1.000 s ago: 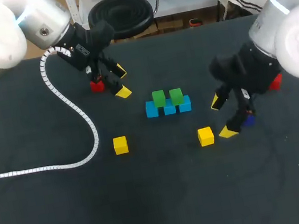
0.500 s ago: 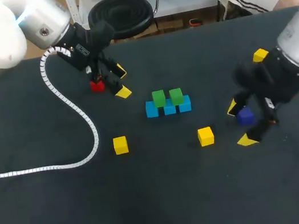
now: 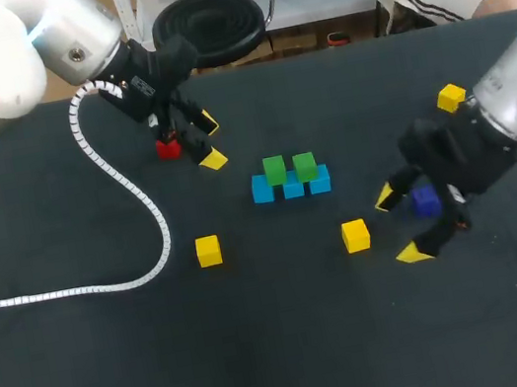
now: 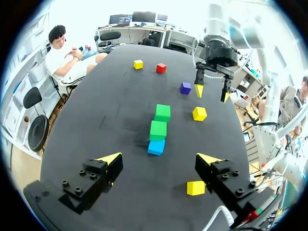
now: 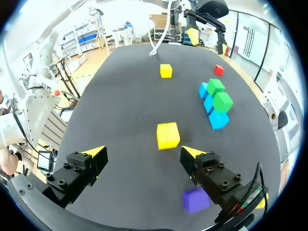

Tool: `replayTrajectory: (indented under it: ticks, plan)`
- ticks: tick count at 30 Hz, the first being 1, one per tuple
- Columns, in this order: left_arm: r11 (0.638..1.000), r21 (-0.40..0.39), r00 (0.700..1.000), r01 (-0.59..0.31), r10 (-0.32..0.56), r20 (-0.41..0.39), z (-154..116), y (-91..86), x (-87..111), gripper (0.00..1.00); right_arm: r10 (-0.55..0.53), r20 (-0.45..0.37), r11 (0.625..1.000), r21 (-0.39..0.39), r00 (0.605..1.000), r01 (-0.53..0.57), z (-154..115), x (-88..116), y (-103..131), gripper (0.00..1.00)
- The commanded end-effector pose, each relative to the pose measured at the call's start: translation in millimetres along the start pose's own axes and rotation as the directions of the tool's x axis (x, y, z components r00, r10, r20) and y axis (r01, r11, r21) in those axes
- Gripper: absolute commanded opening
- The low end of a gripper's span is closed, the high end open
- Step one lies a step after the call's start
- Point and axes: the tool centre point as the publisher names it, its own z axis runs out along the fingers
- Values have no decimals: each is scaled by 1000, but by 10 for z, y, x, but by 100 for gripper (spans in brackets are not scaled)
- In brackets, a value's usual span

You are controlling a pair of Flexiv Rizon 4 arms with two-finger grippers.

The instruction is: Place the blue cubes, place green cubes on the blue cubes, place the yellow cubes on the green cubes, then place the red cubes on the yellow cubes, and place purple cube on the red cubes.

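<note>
Three blue cubes point(image 3: 292, 186) form a row mid-table with two green cubes point(image 3: 274, 169) point(image 3: 305, 165) on top; the left wrist view shows the same stack point(image 4: 158, 130). My right gripper point(image 3: 399, 225) hovers open just right of a yellow cube point(image 3: 355, 235), which lies ahead of its fingers point(image 5: 168, 135). The purple cube point(image 3: 425, 201) sits under its wrist point(image 5: 196, 199). My left gripper point(image 3: 211, 141) hangs open at the back left beside a red cube point(image 3: 168, 149). Other yellow cubes lie at the front left point(image 3: 208, 250) and back right point(image 3: 451, 98). A second red cube point(image 4: 161, 68) lies far off.
A white coiled cable point(image 3: 127, 187) trails from my left arm across the table's left part. The table point(image 3: 286, 349) is dark, with open room along its front. In the right wrist view my left gripper point(image 5: 207, 36) shows at the far end.
My right arm swung right, uncovering the back-right yellow cube, then came back left a little toward the near yellow cube. The cubes and the left arm stayed put.
</note>
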Motion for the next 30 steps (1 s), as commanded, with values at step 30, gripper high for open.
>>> replayTrajectory:
  ticks: [30]
  plan:
    - [1000,0,1000,-2,2,1,-5,2,6,100,-17,-23,997,-80,1000,15,429,-26,-194,62]
